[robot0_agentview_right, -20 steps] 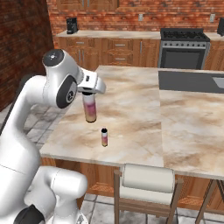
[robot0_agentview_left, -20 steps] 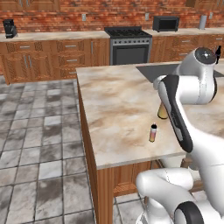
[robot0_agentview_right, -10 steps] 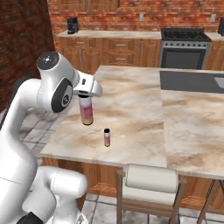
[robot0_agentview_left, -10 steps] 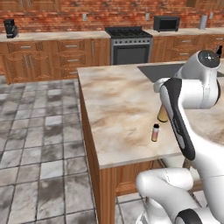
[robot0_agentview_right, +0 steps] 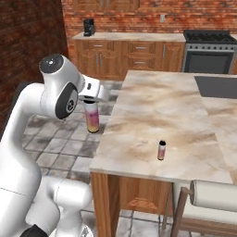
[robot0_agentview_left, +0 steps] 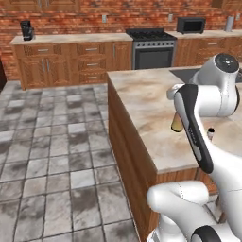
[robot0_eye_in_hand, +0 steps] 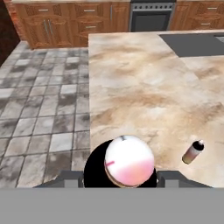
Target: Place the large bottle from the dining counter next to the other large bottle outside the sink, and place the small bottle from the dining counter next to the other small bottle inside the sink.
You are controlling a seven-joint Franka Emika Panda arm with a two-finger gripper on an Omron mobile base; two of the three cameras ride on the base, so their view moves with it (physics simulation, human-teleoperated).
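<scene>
There were two pink-orange bottles. The gripper (robot0_agentview_right: 92, 102) pinched the large bottle (robot0_agentview_right: 92, 118) by its top, up in the air beside the counter (robot0_agentview_right: 152, 115). The small bottle (robot0_agentview_right: 161, 150) stood on the counter. The arm hid most of the large bottle from the left.

Far wall: red brick, wooden cabinets (robot0_agentview_left: 66, 66) below a pale worktop. Black coffee maker (robot0_agentview_left: 27, 30) far left; steel oven range (robot0_agentview_left: 152, 52) centre; microwave (robot0_agentview_left: 191, 24) right. Grey tiled floor (robot0_agentview_left: 52, 160). Padded stool (robot0_agentview_right: 213, 199) near right.
</scene>
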